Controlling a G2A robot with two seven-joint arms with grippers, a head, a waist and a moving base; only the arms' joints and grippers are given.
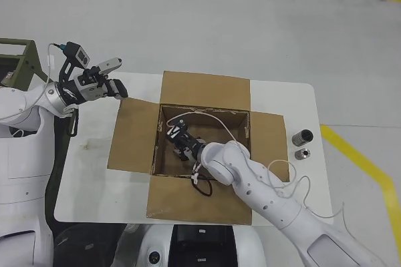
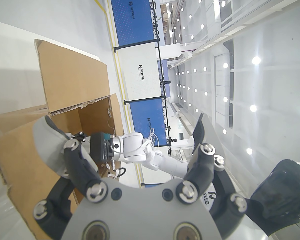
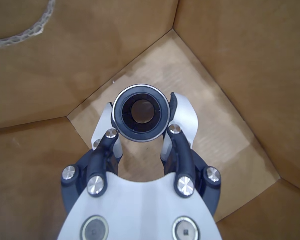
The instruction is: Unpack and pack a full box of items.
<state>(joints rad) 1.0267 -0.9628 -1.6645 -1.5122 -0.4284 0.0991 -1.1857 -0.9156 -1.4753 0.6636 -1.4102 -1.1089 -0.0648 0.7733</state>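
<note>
The right gripper (image 3: pixel 141 104) is down inside the open cardboard box (image 1: pixel 204 87), fingers closed on a metal cylinder (image 3: pixel 118 113) above the box floor. The left gripper (image 1: pixel 118 78) hovers wide open and empty over the table's (image 1: pixel 93 180) far-left part. Two more cylinders (image 1: pixel 302 137) (image 1: pixel 302 154) sit right of the box.

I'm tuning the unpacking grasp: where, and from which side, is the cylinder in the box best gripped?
By its round outer wall, coming down at a slant. The cylinder is upright, hollow end up, and the box walls would likely block a sideways approach. The right gripper holds it so, a finger on each side.
</note>
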